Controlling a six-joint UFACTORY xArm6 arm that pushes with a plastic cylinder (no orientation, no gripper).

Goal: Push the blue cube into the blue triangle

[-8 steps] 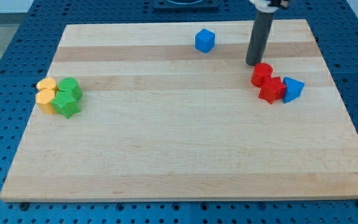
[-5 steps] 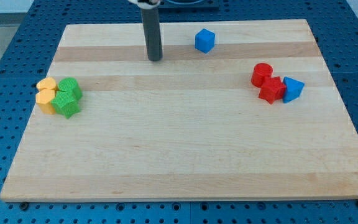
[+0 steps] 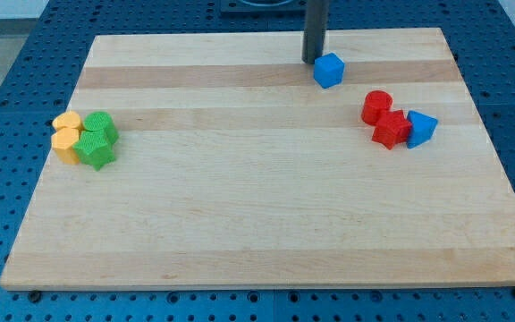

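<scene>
You are looking at a pale wooden board (image 3: 266, 224) lying on a blue perforated table (image 3: 7, 89). A dark upright rod comes down from the far edge of the scene, and my tip (image 3: 314, 60) rests on the board near its far edge, a little right of centre. There is no gripper on this arm, so nothing opens or closes; the rod simply ends in a blunt tip.

The blue cube (image 3: 328, 70) sits just beside my tip, on its right and slightly nearer side. The two look to be touching or almost touching; you cannot tell which from this view.

The blue triangle (image 3: 421, 127) lies well apart from the cube, further right and nearer, close to the board's right edge. It presses against a red star-shaped block (image 3: 391, 129) on its left. A red cylinder (image 3: 376, 106) sits just left of and beyond that red block, touching it. These three form a tight cluster.

On the left side of the board, close to its left edge, there is a second cluster. Two yellow blocks, one (image 3: 66, 121) beyond the other (image 3: 64, 140), sit on the outer left; their shapes are hard to make out. Two green blocks, one (image 3: 102, 124) beyond the other (image 3: 96, 148), sit touching them on the right.
</scene>
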